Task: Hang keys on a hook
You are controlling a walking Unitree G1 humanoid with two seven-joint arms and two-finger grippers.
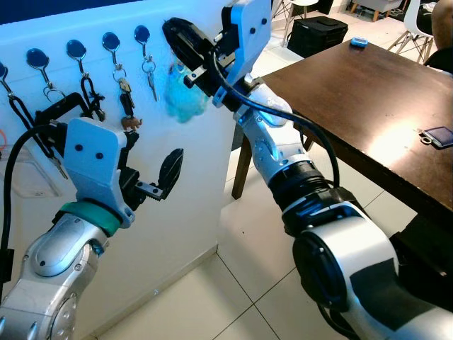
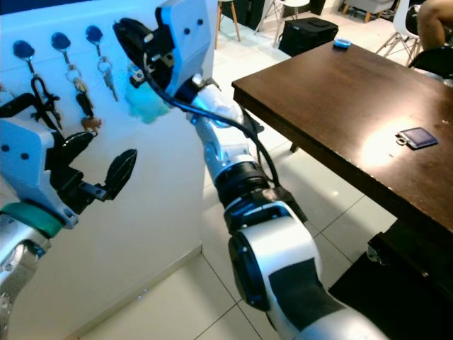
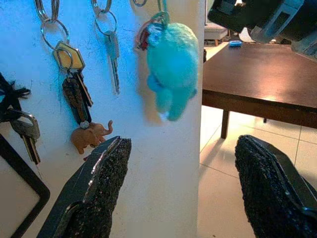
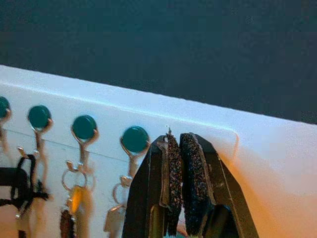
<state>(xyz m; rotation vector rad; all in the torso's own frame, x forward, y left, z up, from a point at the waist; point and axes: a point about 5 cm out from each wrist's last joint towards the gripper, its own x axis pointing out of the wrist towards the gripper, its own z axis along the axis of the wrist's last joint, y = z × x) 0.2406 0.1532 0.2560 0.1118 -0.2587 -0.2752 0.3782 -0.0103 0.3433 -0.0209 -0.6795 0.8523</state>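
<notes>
Hanging the keys is the step in hand. Your right end effector is raised against the white wall panel, its fingers pinched narrow on the ring of the keys, just past the last round hook in the row. The keys' fluffy teal charm dangles right below it, touching or almost touching the wall. Whether the ring already sits on a hook is hidden. The next move seems to call for settling the ring over a free peg, then releasing. Your left end effector hovers lower with its fingers spread wide, empty. No brand, label or writing can be read anywhere.
</notes>
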